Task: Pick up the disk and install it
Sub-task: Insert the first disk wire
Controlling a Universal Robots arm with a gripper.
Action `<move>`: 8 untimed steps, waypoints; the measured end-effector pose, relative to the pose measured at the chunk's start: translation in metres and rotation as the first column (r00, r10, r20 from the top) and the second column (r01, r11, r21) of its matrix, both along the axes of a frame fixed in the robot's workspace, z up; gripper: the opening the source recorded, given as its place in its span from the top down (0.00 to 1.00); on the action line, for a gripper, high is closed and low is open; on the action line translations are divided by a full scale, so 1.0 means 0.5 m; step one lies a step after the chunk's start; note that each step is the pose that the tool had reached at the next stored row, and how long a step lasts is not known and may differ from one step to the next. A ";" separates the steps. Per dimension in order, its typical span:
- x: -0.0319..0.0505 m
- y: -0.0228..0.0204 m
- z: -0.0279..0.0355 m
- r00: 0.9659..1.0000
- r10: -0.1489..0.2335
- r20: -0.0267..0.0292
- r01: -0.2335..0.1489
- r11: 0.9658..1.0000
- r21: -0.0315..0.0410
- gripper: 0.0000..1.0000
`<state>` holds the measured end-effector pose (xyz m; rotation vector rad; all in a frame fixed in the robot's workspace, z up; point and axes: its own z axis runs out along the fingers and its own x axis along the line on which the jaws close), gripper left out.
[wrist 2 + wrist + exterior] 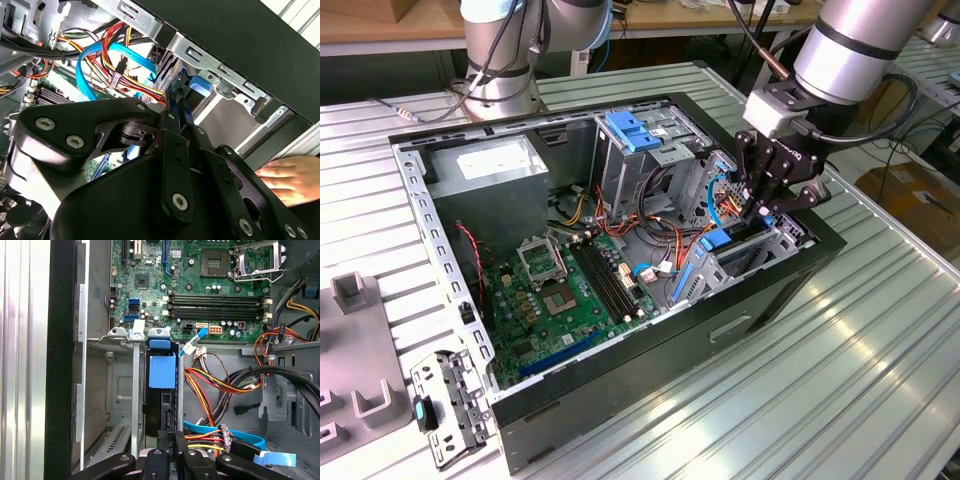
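We see an open computer case (620,420) lying on the ribbed metal table (840,380), its green motherboard (570,290) exposed. The gripper (767,208) reaches into the drive bay (785,240) at the exterior view's right, its fingers (172,135) pressed onto the disk (161,390), which stands on edge in the bay, blue tab (162,371) visible.
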<state>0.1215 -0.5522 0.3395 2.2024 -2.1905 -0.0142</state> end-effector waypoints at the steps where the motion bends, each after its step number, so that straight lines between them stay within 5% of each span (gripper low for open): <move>1: 0.000 0.0000 0.000 1.000 0.000 0.000 0.000 1.000 0.000 0.83; 3: 0.000 0.0000 0.004 1.000 0.000 0.000 0.000 1.000 0.001 0.76; 4: 0.000 0.0000 0.015 1.000 0.000 0.000 0.000 1.000 -0.001 0.76; 8: 0.000 0.0000 0.021 1.000 0.000 0.000 0.000 1.000 -0.001 0.77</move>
